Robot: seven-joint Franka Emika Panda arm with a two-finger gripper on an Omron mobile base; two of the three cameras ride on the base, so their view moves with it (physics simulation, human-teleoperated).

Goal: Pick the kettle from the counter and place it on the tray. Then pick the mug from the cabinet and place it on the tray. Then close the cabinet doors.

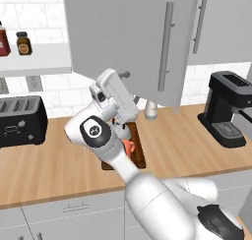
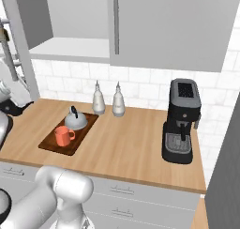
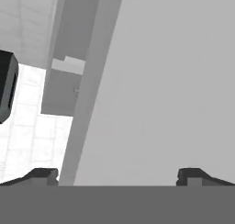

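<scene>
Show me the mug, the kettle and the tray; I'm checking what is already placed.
mug [image 2: 61, 136], right base view, on its orange side wall.
kettle [image 2: 76, 122], right base view, on its silver dome.
tray [image 2: 50, 145], right base view, on its bare front-left part.

Kettle [image 2: 75, 119]: squat silver-grey dome, black arched handle, upright on far end of tray [image 2: 52, 146]. Mug [image 2: 63, 136]: orange-coral, upright on tray's near part, just beside kettle. Tray: dark-brown board, flat on light-wood counter [image 2: 126, 143]. Cabinet [image 2: 70, 47]: white shelf exposed; left cabinet door [image 1: 128, 42] swung open, right door [image 2: 168, 26] shut.
</scene>
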